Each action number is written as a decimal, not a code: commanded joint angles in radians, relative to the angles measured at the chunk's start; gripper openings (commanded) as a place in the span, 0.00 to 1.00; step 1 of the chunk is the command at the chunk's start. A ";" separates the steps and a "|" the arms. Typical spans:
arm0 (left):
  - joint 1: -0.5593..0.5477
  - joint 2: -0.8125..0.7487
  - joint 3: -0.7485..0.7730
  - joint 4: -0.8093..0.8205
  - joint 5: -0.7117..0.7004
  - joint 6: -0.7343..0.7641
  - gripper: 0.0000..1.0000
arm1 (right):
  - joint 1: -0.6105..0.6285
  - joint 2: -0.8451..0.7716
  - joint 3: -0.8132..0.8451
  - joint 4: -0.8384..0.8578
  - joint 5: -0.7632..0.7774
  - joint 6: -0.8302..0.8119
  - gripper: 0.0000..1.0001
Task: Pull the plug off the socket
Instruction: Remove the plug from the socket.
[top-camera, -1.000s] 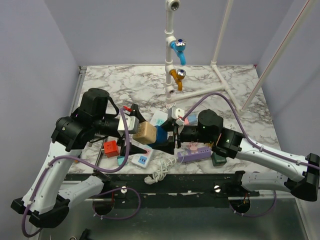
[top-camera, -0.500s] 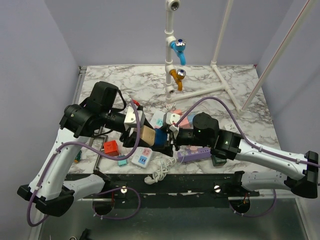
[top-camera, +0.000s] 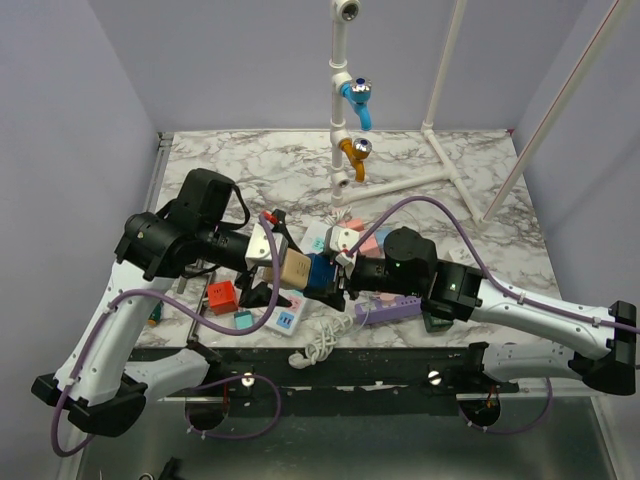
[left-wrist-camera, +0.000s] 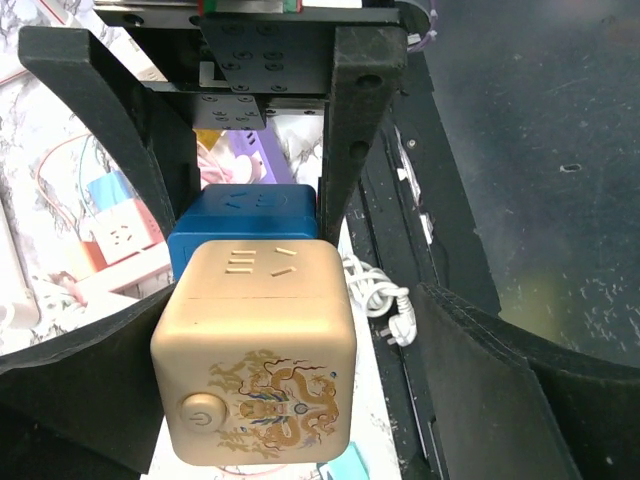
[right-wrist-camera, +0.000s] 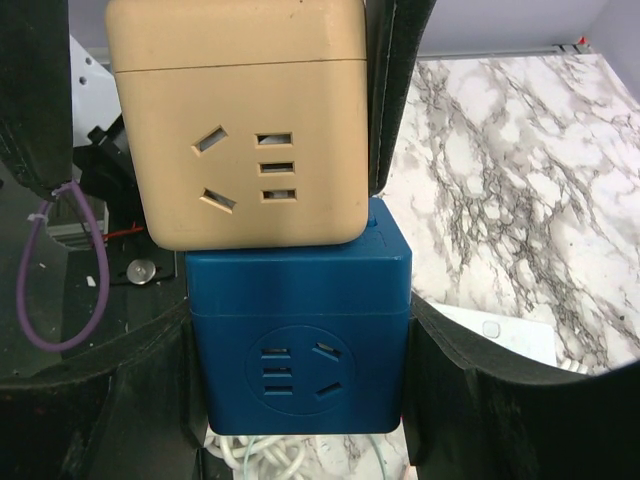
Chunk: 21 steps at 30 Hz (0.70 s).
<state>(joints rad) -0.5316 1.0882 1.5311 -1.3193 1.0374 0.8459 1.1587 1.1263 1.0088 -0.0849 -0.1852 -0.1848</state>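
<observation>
Okay, my right fingers (right-wrist-camera: 480, 400) are clamped on the blue cube (right-wrist-camera: 300, 340), left fingers (left-wrist-camera: 500, 400) open around the tan cube (left-wrist-camera: 260, 350); I'd squeeze firmly, then pull straight apart.

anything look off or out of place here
Nothing damaged or spilled. The odd bit: a tan cube socket is joined to a blue cube socket in mid-air, the right gripper clamping the blue one. A white cable lies bunched on the marble table.

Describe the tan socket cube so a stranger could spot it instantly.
Look just above the front-centre of the white marble table. Two joined plastic cubes are held there: the tan cube is the left one, with a dragon print, unlike the blue cube.
</observation>
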 joint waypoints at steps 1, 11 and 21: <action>-0.006 -0.025 -0.032 -0.020 -0.032 0.063 0.93 | 0.007 -0.011 0.047 0.057 0.035 -0.014 0.01; -0.017 -0.012 -0.059 0.066 -0.034 0.025 0.58 | 0.019 0.014 0.050 0.075 0.027 -0.005 0.01; -0.022 -0.007 -0.034 -0.021 -0.043 0.080 0.00 | 0.021 0.011 -0.036 0.112 0.071 -0.006 0.01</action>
<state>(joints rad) -0.5392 1.0763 1.4765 -1.2781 0.9794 0.8837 1.1725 1.1393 1.0065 -0.0826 -0.1680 -0.1848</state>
